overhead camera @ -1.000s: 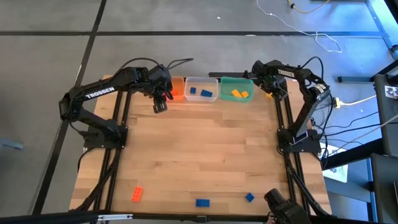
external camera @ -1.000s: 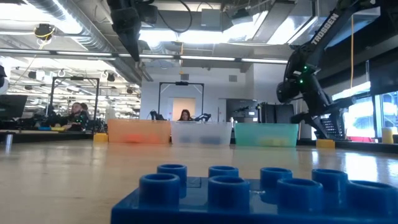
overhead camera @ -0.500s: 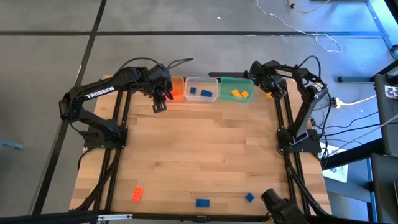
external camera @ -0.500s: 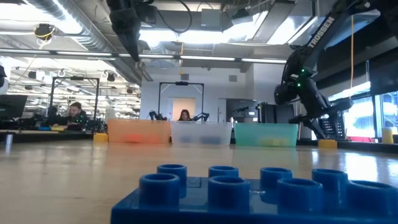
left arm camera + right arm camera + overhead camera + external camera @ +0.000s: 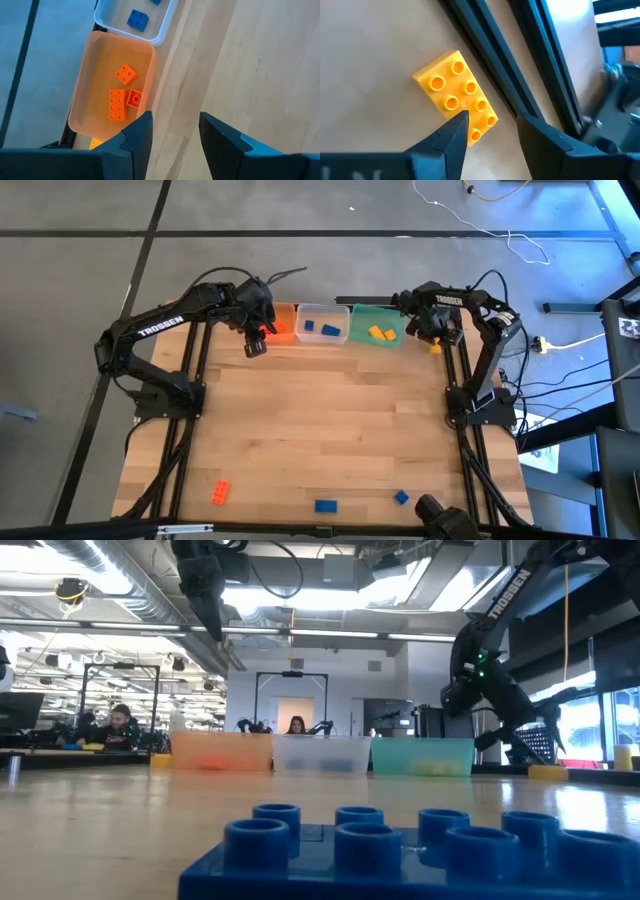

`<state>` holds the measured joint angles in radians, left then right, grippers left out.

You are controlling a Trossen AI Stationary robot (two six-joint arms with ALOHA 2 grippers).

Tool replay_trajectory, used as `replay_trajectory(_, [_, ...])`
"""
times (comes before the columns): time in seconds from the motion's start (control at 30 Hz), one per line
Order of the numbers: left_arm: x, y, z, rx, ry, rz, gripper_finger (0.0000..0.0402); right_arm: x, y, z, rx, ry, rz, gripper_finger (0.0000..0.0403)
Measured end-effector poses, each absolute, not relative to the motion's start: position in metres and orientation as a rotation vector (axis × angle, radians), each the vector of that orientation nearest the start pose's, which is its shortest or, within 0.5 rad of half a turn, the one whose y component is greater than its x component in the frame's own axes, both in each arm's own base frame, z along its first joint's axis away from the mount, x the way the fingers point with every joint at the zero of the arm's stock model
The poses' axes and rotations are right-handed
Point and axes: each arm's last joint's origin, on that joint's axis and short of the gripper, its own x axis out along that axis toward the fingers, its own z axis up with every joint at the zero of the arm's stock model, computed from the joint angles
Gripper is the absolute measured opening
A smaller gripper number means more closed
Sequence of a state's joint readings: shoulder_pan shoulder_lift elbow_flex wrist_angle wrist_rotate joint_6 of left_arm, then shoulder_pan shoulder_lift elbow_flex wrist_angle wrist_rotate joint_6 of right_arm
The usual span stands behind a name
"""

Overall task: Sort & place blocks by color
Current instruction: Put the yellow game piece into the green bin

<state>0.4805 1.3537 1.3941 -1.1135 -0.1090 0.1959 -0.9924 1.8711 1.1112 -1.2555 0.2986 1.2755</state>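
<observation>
- The pale wooden plank table (image 5: pixel 320 430) is seen from above, with a dark arm mounted at each side and both arms reaching to the far edge.
- Three small plastic tubs are lined up along that far edge: the translucent orange tub (image 5: pixel 283 321), the clear white tub (image 5: pixel 323 323) in the middle and the green tub (image 5: pixel 377 323).
- The left gripper (image 5: pixel 256 345) is held above the table just beside the orange tub. Its fingers (image 5: pixel 137 135) are spread apart with only bare wood between them, so nothing is gripped.
- The right gripper (image 5: pixel 436 332) is hung just past the green tub's outer end, at the table's right rail. Its jaws are parted too, and a flat yellow eight-stud brick (image 5: pixel 456 97) is seen lying on the wood right in front of them, not clamped.
- Three orange bricks (image 5: pixel 122 94) are sat inside the orange tub, blue bricks (image 5: pixel 320 329) inside the clear one, yellow bricks (image 5: pixel 384 332) inside the green one.
- Still loose on the near part of the table: an orange brick (image 5: pixel 220 492) towards the left, a blue brick (image 5: pixel 325 506) around the middle and a smaller blue brick (image 5: pixel 400 497) further right, all well apart from each other.
- One of those blue bricks is shown huge in the low camera, studs up (image 5: pixel 400 850).
- People at desks (image 5: pixel 120 720) are visible in the room behind.
</observation>
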Motion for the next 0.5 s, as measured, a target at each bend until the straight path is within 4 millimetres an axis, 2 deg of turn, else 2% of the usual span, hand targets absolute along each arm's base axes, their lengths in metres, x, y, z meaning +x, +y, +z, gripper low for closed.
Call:
replay_trajectory(0.23, [0.222, 0.118, 0.346, -0.027, 1.113, 0.42, 0.0152, 0.149, -0.227, 0.146, -1.788, -1.876, 2.39, 0.0171])
replay_trajectory(0.5, [0.222, 0.118, 0.346, -0.03, 1.113, 0.422, 0.0152, 0.159, -0.22, 0.147, -1.711, -2.062, 2.4, 0.0171])
